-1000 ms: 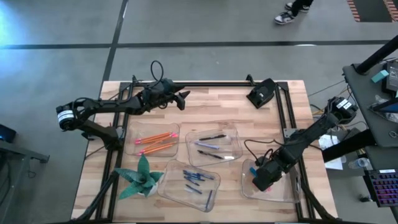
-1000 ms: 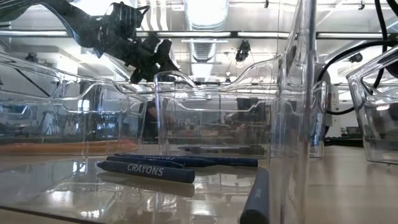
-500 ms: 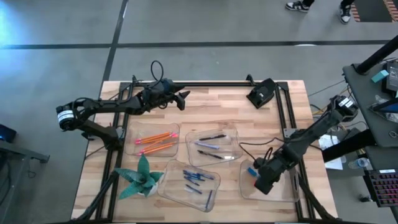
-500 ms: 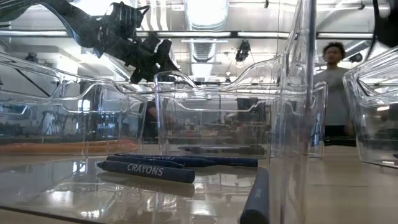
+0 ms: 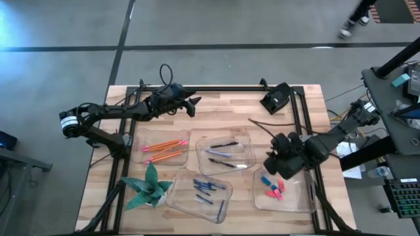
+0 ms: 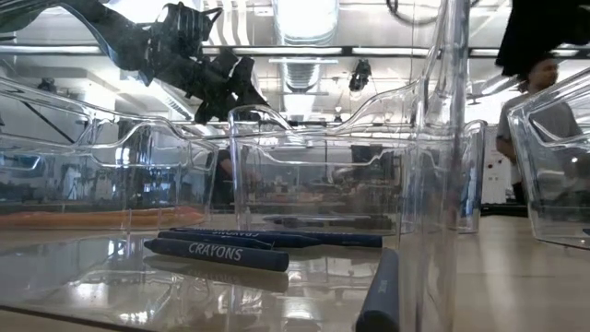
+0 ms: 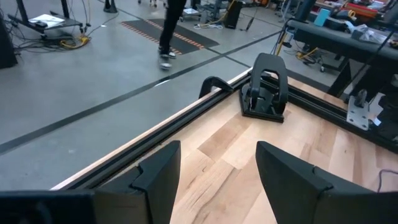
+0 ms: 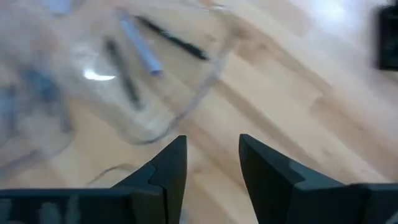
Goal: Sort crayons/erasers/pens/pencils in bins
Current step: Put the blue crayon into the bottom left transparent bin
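Note:
Four clear bins sit on the wooden table. One holds orange pencils [image 5: 164, 148], one pens [image 5: 226, 154], one blue crayons [image 5: 207, 191], also close up in the low view [image 6: 217, 251]. The bin at the near right [image 5: 298, 200] holds a blue eraser [image 5: 266, 180] and pink erasers [image 5: 275, 191] lying on its floor. My right gripper [image 5: 271, 161] hovers open and empty just past that bin's far left corner; its wrist view [image 8: 212, 162] looks down at the pens bin [image 8: 155, 68]. My left gripper [image 5: 195, 103] waits open and empty above the far left of the table [image 7: 217, 168].
A green folded-paper plant [image 5: 149, 187] stands at the near left. A black hole punch sits at the far right, also in the left wrist view [image 7: 264, 93]. A black frame rail [image 5: 223, 87] runs along the far edge. A person [image 6: 539, 92] shows beyond the table.
My right gripper has risen out of the eraser bin and gone toward the far edge and the left, toward the pens bin. The erasers it covered now lie uncovered on the bin's floor.

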Controlling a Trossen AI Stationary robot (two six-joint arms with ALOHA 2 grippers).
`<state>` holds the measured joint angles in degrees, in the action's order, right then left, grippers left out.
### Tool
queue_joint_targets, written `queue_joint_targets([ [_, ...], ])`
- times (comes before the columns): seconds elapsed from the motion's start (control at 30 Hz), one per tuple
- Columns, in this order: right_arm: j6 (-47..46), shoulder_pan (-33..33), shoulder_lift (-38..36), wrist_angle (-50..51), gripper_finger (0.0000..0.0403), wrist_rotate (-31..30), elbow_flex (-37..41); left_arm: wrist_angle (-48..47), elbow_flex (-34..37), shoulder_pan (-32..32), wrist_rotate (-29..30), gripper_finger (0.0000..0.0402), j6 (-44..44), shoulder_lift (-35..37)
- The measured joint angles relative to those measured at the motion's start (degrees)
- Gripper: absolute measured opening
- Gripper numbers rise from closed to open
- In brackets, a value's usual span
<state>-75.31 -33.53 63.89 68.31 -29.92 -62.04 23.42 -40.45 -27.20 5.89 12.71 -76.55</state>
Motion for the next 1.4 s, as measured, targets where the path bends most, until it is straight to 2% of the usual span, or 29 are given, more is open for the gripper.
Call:
queue_joint_targets([
  [0.13,3.0,5.5,0.4,0.9,0.0136,0.4,1.9,-0.1,0.0,-0.2,0.2,0.0196,-3.5,0.3],
  [0.27,7.7,11.7,0.3,1.1,0.0138,0.4,4.8,-0.6,-0.4,-0.9,5.8,0.0196,-8.8,1.4],
  [0.33,10.5,15.0,0.3,1.1,0.0140,0.4,5.7,-4.7,-1.8,-1.8,8.2,0.0196,-9.0,1.7],
  [0.43,16.8,20.0,0.3,0.5,0.0141,0.3,6.1,-17.1,-5.9,-4.0,8.2,0.0196,-9.0,1.5],
  [0.53,24.6,24.9,0.4,-2.7,0.0140,0.3,6.1,-27.4,-10.1,-5.6,8.3,0.0196,-9.2,-0.2],
  [0.6,29.6,28.2,0.4,-5.7,0.0138,-0.2,6.1,-30.7,-11.9,-6.5,8.3,0.0196,-10.1,-1.4],
  [0.8,41.9,38.7,0.4,-14.2,0.0137,-3.7,6.6,-32.9,-15.8,-10.5,8.3,0.0196,-10.4,-6.2],
  [1.03,52.8,52.0,0.4,-27.2,0.0137,-3.5,9.5,-34.3,-19.0,-14.8,8.3,0.0196,-7.6,-13.5],
  [1.13,57.2,56.4,0.4,-34.3,0.0137,-1.1,11.0,-36.4,-20.6,-15.9,8.3,0.0196,-7.0,-16.1],
  [1.33,62.8,61.7,0.8,-50.6,0.0137,12.7,14.8,-40.8,-22.0,-17.6,8.2,0.0196,-5.6,-18.7],
  [1.4,63.5,62.5,1.7,-54.3,0.0137,15.1,15.6,-40.6,-22.1,-18.3,8.2,0.0196,-5.0,-19.2],
])
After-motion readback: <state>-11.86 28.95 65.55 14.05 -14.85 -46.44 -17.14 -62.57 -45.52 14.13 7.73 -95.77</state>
